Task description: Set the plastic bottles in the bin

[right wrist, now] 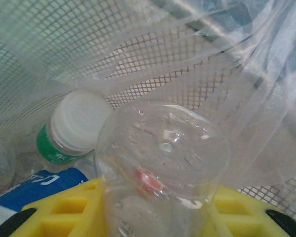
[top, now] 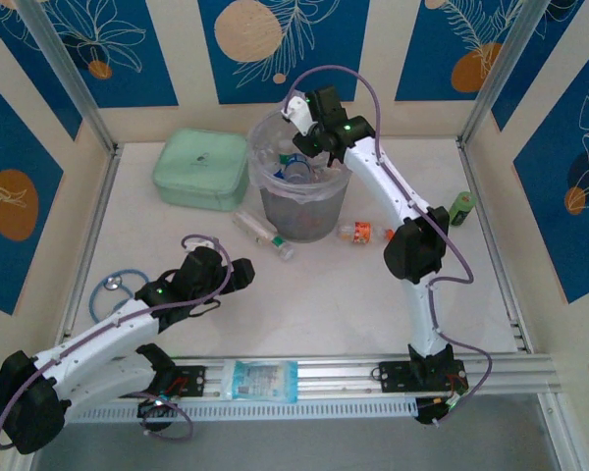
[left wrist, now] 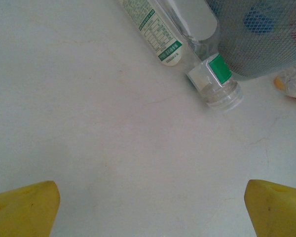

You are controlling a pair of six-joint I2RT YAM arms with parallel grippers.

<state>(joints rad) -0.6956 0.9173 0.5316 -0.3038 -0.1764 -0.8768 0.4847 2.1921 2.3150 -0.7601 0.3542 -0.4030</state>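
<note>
Clear bottle [right wrist: 163, 148] snug between right hand's [right wrist: 158, 210] fingers [right wrist: 64, 210]

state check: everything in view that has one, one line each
right gripper, closed on clear bottle, inside the bin
clear bottle, held, above bottles in bin
left gripper, open, empty, over table
bin, upright, lined, bottles inside
bottle left of bin, lying on table
orange-label bottle, lying on table
green can, upright
mint case, closed

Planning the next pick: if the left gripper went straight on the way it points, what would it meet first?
Probably the bare table; its path looks free up to the lying bottle beside the bin, though depth is unclear.
</note>
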